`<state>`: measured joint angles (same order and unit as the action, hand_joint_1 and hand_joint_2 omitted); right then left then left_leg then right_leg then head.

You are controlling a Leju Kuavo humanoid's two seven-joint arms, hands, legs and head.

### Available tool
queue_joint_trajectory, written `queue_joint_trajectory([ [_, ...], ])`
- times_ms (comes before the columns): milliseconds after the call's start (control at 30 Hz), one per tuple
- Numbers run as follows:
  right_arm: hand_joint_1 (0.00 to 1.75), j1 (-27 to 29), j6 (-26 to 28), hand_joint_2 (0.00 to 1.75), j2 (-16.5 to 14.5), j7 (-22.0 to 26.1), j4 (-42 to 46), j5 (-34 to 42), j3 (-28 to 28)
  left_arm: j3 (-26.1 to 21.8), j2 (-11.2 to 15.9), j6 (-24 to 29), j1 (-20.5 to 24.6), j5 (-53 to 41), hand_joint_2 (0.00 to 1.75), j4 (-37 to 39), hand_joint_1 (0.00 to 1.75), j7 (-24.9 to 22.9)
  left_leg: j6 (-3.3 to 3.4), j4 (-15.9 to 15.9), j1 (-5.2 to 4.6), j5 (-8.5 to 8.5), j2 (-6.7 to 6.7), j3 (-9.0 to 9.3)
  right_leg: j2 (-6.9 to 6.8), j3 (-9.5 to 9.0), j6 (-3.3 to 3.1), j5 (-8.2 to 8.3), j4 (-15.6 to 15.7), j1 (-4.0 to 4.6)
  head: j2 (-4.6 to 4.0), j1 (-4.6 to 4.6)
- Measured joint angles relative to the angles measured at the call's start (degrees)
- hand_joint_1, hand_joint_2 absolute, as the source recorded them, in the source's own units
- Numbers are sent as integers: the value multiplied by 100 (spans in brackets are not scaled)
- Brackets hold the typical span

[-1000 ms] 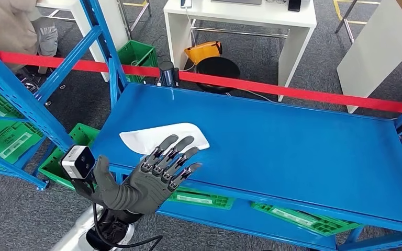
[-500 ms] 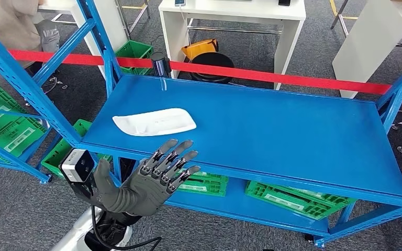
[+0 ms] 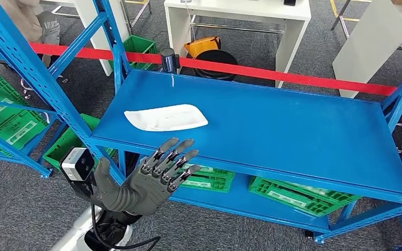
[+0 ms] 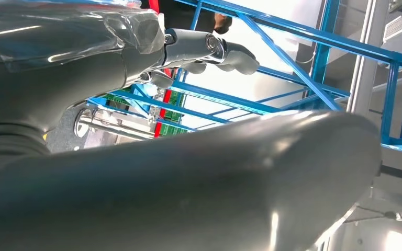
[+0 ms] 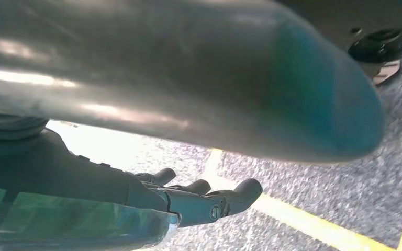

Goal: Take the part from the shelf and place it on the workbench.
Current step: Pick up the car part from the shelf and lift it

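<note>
Part [image 3: 166,117], flat and white, is lying on the blue shelf [image 3: 272,130] left of center, no readable writing on it. Left hand [image 3: 146,178] hovers below it, fingers spread, holding nothing. Right hand [image 5: 188,201] hangs over grey floor, fingers extended, empty.

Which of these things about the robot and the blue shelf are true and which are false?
1. The white part lies on the top board of the blue shelf. True.
2. The left robot hand is holding the white part. False: it is open, fingers spread, short of the shelf's front edge and apart from the part.
3. Green crates sit on the lower shelf board. True.
4. A yellow tape runs behind the shelf. False: the tape is red.
5. The right robot hand holds a cup. False: it holds nothing, hanging over grey floor.
</note>
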<state>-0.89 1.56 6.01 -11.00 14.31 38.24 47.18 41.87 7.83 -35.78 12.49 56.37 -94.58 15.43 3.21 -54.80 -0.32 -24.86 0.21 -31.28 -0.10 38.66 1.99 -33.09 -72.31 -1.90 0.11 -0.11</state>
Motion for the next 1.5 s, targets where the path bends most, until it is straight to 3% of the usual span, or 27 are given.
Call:
queue_joint_trajectory([
  [67,0,5,1,0,7,1,0,-1,1,7,4,5,-5,1,0,0,0,5,-43,-90,7,-28,-5,-38,-4,-385,115,308,753,-28,0,2],
  [133,0,0,-2,0,0,1,1,-2,2,12,8,26,-5,-8,0,-1,0,15,-116,-236,-16,-77,-12,-131,4,-641,104,475,1288,-32,0,-1],
  [300,0,-2,-11,0,-15,-7,0,-26,17,10,29,94,-25,-66,0,-4,0,84,-237,-462,20,-186,-24,-306,25,-616,-87,508,1335,-30,0,-14],
  [333,0,-9,-11,0,-16,-8,1,-33,25,8,35,96,-27,-76,0,-5,0,95,-272,-672,38,-314,-24,-407,25,-617,-122,514,1340,-42,0,-17],
  [433,0,-19,-12,0,-11,-14,1,-48,50,4,62,97,-64,-83,0,-7,0,110,-359,-1756,83,-810,-24,-903,15,-604,-172,531,1335,-21,0,-25],
  [467,0,-19,-12,0,-12,-17,1,-50,60,4,72,98,-80,-84,0,-7,0,115,-366,-1971,91,-857,-24,-1001,13,-603,-175,532,1335,-15,0,-25],
  [500,0,-21,-12,0,-13,-20,1,-52,72,4,78,98,-91,-84,0,-7,0,120,-359,-1978,95,-794,-24,-999,14,-606,-174,532,1334,-10,0,-25],
  [533,0,-25,-12,0,-16,-22,1,-52,85,3,84,98,-95,-84,0,-8,0,127,-336,-1752,94,-631,-25,-883,17,-613,-174,532,1335,-6,0,-25],
  [567,0,-33,-12,0,-22,-24,1,-53,95,-3,87,98,-96,-87,0,-11,0,133,-294,-1367,86,-419,-29,-688,22,-621,-173,532,1337,-3,0,-25],
  [633,0,-55,-11,0,-44,-28,1,-54,108,-23,94,97,-91,-98,0,-22,0,143,-203,-663,54,-157,-32,-333,32,-619,-156,540,1340,12,0,-22],
  [733,0,-75,-10,0,-67,-30,1,-57,123,-41,105,99,-87,-119,0,-34,0,155,-116,-389,1,-151,-27,-233,26,-584,-84,574,1362,24,0,-21],
  [800,0,-80,-10,0,-69,-30,1,-60,133,-42,104,101,-83,-131,0,-52,0,158,-74,-255,23,-100,-12,-166,10,-546,-49,538,1319,30,0,-16],
  [833,0,-85,-10,0,-66,-30,1,-60,137,-42,102,102,-79,-134,0,-61,0,159,-53,-191,34,-62,-5,-134,6,-476,-54,455,1177,35,0,-12],
  [900,0,-86,-9,0,-54,-30,1,-61,142,-39,98,113,-81,-143,0,-66,0,161,-25,-139,30,-23,3,-115,5,-176,-106,168,543,37,0,-7],
  [967,0,-72,-7,0,-34,-30,1,-60,146,-37,96,129,-97,-164,0,-66,0,168,-10,-141,11,-50,-10,-129,5,142,-102,-24,-106,36,0,-8],
  [1000,0,-62,-5,0,-22,-29,1,-58,149,-36,95,137,-102,-177,0,-66,0,175,-10,-145,5,-60,-18,-129,5,183,-65,1,-179,32,0,-8],
  [1033,0,-55,-3,0,-9,-29,1,-56,152,-36,93,144,-104,-190,0,-66,0,182,-15,-155,4,-72,-25,-124,4,113,-13,105,-25,24,0,-8],
  [1067,0,-51,2,0,5,-28,1,-49,155,-36,91,150,-105,-199,0,-66,0,187,-29,-178,6,-74,-29,-117,3,-56,43,264,325,13,0,-8],
  [1133,0,-49,13,0,32,-24,1,-22,164,-36,84,154,-103,-203,0,-66,0,198,-85,-272,-7,-104,-31,-139,3,-402,72,503,1043,2,0,-8],
  [1200,0,-40,29,0,50,-12,1,13,177,-36,75,145,-104,-199,0,-67,0,209,-141,-354,-27,-133,-34,-192,12,-514,9,566,1295,19,0,-11],
  [1267,0,-9,44,0,60,-3,5,36,188,-38,69,131,-107,-191,0,-68,0,219,-173,-378,-17,-145,-35,-221,21,-504,-51,584,1290,21,0,-12],
  [1333,0,17,65,0,72,-1,10,53,195,-40,67,114,-103,-184,0,-68,0,225,-229,-548,9,-278,-32,-305,24,-509,-103,597,1304,-5,0,-16],
  [1433,0,30,111,0,89,1,15,103,208,-39,69,86,-107,-177,0,-66,0,226,-335,-1493,62,-757,-28,-748,28,-503,-149,603,1307,-12,0,-24],
  [1500,0,47,135,0,97,1,17,138,226,-38,70,76,-125,-168,0,-63,0,228,-352,-1935,82,-852,-28,-971,27,-499,-150,601,1305,-2,0,-24],
])
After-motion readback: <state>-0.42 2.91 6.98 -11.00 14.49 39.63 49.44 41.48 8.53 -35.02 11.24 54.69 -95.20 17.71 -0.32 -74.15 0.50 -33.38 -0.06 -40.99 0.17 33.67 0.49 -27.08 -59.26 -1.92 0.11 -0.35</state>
